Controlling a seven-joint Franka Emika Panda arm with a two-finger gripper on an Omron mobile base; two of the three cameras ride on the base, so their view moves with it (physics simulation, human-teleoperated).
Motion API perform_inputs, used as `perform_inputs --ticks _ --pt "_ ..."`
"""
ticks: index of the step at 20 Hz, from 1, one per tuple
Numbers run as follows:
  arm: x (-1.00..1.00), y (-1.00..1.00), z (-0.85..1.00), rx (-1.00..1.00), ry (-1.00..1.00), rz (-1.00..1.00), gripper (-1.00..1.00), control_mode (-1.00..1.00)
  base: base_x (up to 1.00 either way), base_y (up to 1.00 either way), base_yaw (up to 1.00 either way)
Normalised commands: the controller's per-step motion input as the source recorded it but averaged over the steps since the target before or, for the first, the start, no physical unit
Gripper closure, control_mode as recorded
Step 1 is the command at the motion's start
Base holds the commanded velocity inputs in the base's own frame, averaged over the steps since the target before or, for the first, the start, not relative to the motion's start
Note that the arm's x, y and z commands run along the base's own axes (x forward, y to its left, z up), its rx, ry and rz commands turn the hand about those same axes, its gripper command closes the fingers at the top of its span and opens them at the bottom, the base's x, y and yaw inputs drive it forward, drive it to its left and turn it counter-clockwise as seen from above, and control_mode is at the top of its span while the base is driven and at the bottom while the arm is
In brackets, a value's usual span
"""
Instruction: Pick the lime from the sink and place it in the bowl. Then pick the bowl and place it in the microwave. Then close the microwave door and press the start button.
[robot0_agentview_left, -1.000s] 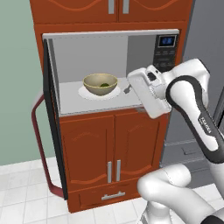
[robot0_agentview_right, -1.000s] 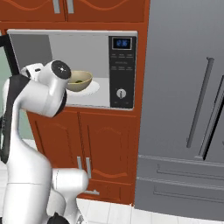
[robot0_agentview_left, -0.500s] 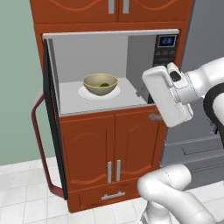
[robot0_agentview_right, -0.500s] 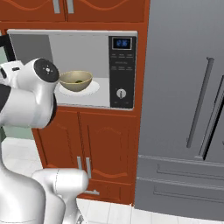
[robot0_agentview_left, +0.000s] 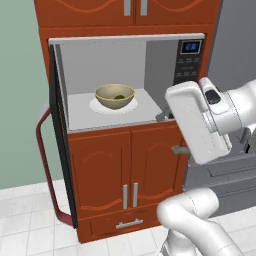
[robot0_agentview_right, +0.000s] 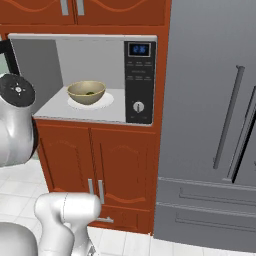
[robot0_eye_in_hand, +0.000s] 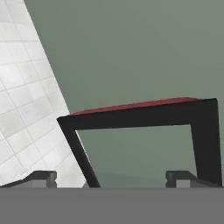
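Note:
The olive-tan bowl (robot0_agentview_left: 114, 96) (robot0_agentview_right: 86, 92) sits on the white turntable inside the open microwave (robot0_agentview_left: 100, 55) (robot0_agentview_right: 65, 47). The dark green lime (robot0_agentview_left: 119, 97) (robot0_agentview_right: 89, 93) lies in it. The microwave door (robot0_agentview_left: 61, 150) stands swung out to the left, edge-on, with its dark red handle (robot0_agentview_left: 44, 165) outward. My gripper (robot0_agentview_left: 171, 133) hangs open and empty in front of the microwave's right side, pointing left. In the hand view my gripper (robot0_eye_in_hand: 111, 179) faces the black door frame (robot0_eye_in_hand: 140, 116) and the red handle (robot0_eye_in_hand: 135, 104). The sink is out of view.
The black control panel (robot0_agentview_left: 188, 60) (robot0_agentview_right: 139, 80) with its round knob (robot0_agentview_right: 138, 106) is right of the cavity. Red-brown cabinet doors (robot0_agentview_left: 125, 170) lie below, and a grey fridge (robot0_agentview_right: 215, 125) stands to the right. The floor (robot0_agentview_left: 30, 220) is white tile.
My hand has drawn back from the microwave opening and swung right and nearer the camera, its jaws wide throughout. The bowl with the lime has stayed on the turntable.

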Motion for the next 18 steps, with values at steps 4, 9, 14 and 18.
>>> perform_inputs --ticks 4,9,14,18 --pt "-0.73 0.48 0.01 0.00 0.00 0.03 -1.00 -1.00 0.00 0.00 0.00" --pt "-0.91 0.31 0.02 0.00 0.00 0.00 -1.00 -1.00 0.00 0.00 0.00" --pt "-0.73 0.07 0.11 0.00 0.00 0.00 -1.00 -1.00 0.00 0.00 0.00" --pt "-0.18 0.24 0.00 -0.02 0.04 -0.03 -1.00 -1.00 0.00 0.00 0.00"
